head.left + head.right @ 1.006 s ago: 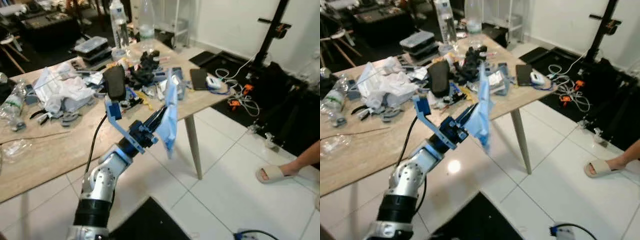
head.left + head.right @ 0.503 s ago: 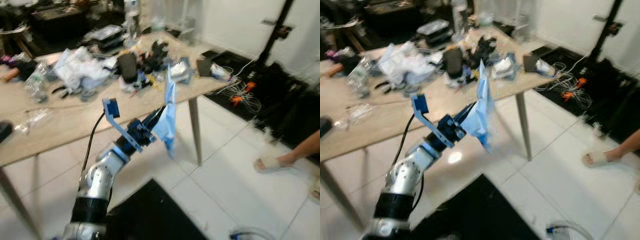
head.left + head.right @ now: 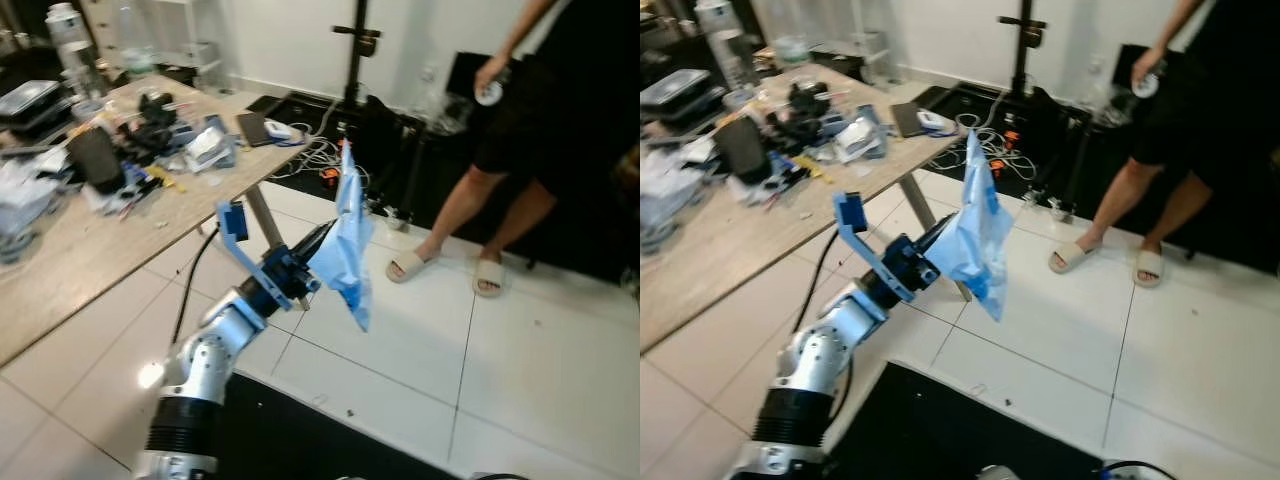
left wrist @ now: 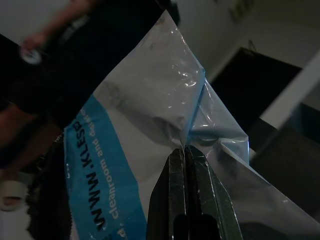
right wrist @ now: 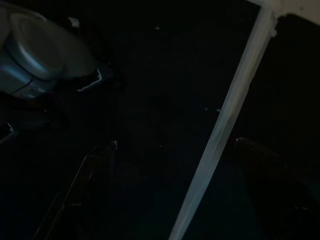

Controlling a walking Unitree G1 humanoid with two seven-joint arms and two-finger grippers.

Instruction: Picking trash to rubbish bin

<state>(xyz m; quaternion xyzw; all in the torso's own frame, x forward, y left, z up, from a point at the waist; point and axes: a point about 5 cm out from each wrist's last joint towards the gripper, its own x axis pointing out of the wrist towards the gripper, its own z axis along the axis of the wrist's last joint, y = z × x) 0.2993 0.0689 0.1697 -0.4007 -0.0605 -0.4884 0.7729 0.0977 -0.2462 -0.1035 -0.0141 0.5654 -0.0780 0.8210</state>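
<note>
A crumpled blue and clear plastic bag with white lettering hangs in the air above the white tiled floor. My left gripper is shut on its edge, with the arm stretched forward past the table corner. In the left wrist view the two black fingers press together on a fold of the bag. The right wrist view is very dark. In it my right gripper hangs low over a black mat, its two fingers standing apart with nothing between them.
A wooden table cluttered with bottles, tools and wrappers stands at the left. A person in slippers stands at the back right beside a black stand and cables. A black mat lies on the floor below my arm.
The camera has turned right: the table has slid to the left and a standing person has come into view. My left gripper still holds the blue bag out in front.
</note>
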